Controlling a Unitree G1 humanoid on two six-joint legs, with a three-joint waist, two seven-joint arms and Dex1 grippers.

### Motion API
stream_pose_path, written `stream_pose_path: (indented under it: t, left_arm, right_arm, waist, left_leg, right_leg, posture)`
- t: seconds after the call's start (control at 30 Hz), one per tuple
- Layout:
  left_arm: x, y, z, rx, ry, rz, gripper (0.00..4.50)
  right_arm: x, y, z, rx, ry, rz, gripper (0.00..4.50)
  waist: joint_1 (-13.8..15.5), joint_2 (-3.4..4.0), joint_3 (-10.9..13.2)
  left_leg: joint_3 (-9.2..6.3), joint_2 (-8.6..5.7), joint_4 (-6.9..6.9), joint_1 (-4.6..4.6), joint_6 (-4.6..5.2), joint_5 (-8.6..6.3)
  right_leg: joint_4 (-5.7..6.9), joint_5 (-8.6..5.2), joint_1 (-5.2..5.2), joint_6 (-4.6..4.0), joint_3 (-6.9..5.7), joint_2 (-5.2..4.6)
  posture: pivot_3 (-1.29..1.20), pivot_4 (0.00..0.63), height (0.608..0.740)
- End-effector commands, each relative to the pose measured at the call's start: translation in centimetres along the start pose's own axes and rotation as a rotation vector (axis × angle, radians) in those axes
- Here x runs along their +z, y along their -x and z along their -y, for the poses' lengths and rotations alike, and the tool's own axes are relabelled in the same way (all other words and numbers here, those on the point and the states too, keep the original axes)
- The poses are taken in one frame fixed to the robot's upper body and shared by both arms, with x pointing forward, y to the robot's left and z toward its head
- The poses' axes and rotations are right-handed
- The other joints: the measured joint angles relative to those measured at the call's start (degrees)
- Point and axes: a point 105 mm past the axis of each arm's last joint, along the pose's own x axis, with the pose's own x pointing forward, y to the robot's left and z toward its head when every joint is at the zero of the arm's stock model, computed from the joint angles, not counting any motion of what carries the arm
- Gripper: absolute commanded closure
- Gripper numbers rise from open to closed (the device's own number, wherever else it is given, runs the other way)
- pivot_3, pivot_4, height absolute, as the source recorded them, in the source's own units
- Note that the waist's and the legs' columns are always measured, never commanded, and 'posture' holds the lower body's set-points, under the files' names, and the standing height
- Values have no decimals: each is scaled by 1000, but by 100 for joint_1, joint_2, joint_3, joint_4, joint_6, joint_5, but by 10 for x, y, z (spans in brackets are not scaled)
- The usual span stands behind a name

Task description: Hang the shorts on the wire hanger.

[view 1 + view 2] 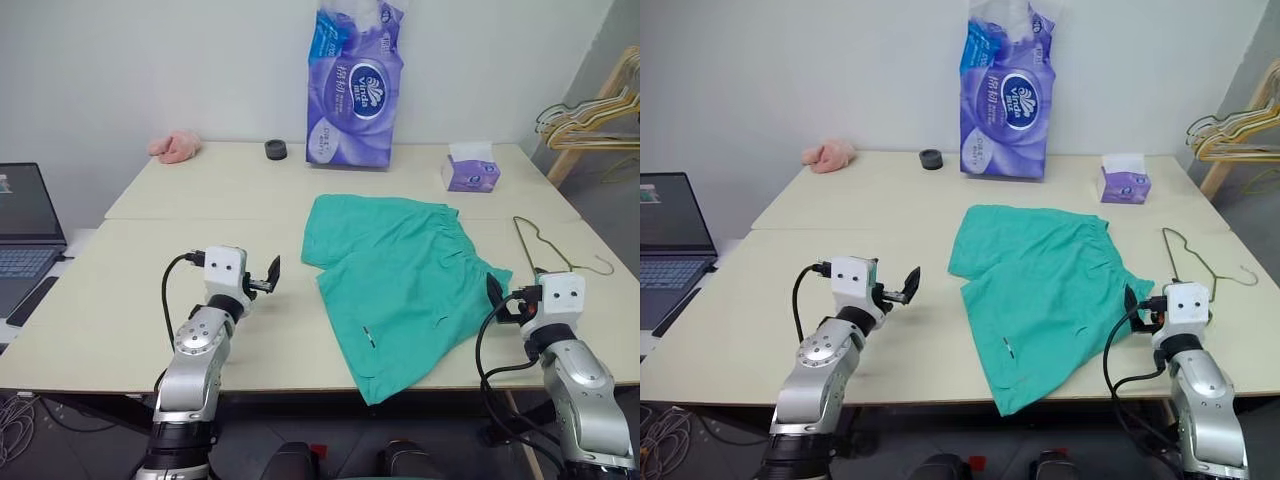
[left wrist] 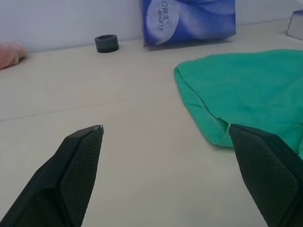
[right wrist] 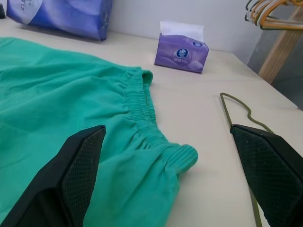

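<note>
While both arms hover level over the near edge of the counter (image 1: pixel 150 330), nothing is held. Left gripper (image 2: pixel 165 137) – jaws spread wide, empty, over bare counter just left of the shorts (image 1: pixel 400 270). Right gripper (image 3: pixel 168 137) – jaws spread wide too, empty, at the shorts' right side near the gathered waistband, with the wire hanger (image 1: pixel 555 250) just beyond its right finger.

Shorts lie flat in the middle of the counter, teal-green, waistband toward the right, one leg reaching the near edge and slightly over it. Wire hanger lies flat on the counter just right of the shorts, hook pointing right, not touching the fabric as far as I can tell.

Along the far side: pink cloth (image 1: pixel 175 148) at left, small dark ring (image 1: pixel 276 150), tall purple tissue pack (image 1: pixel 355 85) upright, small purple tissue box (image 1: pixel 470 170). Laptop (image 1: pixel 25 235) sits off the counter's left. Bunch of yellow hangers (image 1: pixel 595 115) hangs at far right.
</note>
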Motion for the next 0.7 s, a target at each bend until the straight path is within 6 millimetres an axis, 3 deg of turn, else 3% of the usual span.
stream_pose_path:
  t: [0.03, 0.7]
  left_arm:
    - [20, 2, 0, -1, -30, 86, 30]
    - [19, 5, 1, -33, 23, 94, 30]
  right_arm:
    - [15, -2, 0, 2, 11, 58, 0]
    - [20, -6, -2, 14, 40, 68, 0]
  waist:
    - [2, 0, 0]
    - [5, 0, -25]
  left_leg:
    - [0, 0, 0, 0, 0, 0]
    - [0, 0, 0, 0, 0, 0]
  right_leg:
    - [0, 0, 0, 0, 0, 0]
    - [0, 0, 0, 0, 0, 0]
  posture:
    - [74, 18, 740]
    - [79, 11, 740]
